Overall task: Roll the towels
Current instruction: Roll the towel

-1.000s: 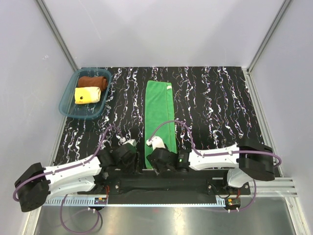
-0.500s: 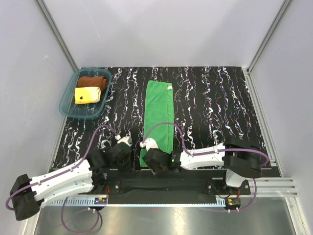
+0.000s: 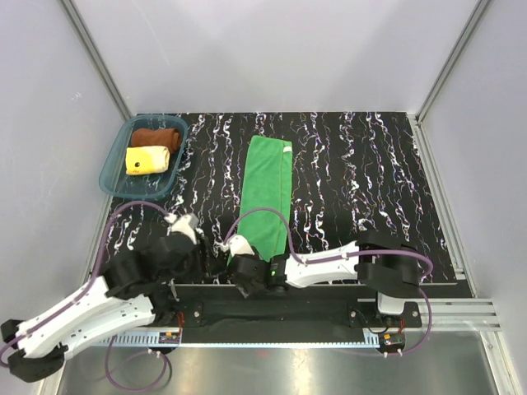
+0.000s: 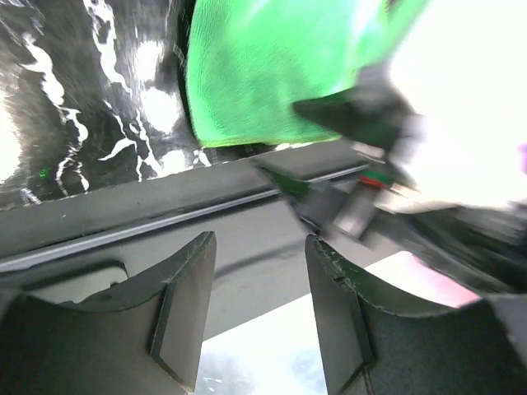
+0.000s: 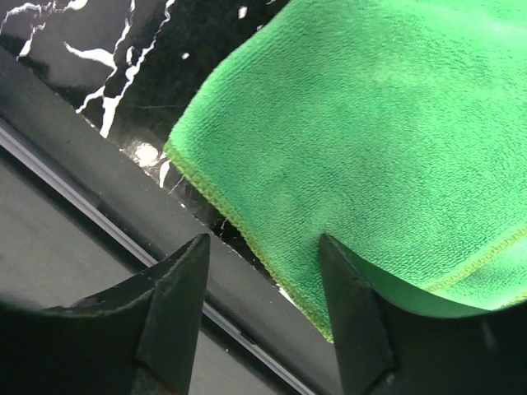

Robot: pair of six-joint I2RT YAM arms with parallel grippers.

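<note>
The green towel lies flat as a long strip on the black marbled table, slanting toward the near left. My right gripper is open at its near end. In the right wrist view the towel's hemmed edge runs between the jaws, with the right fingertip over the cloth and the left over the black rail. My left gripper is open and empty just left of the towel's near corner, over the rail. The rust-brown towel and the yellow towel lie rolled in the tray.
The translucent teal tray stands at the far left of the table. A black rail runs along the near edge under both grippers. Grey walls close in the left, right and back sides.
Both arms have swung to the left along the near edge. The green towel's near end has shifted left with the right gripper, so the strip now lies slanted.
</note>
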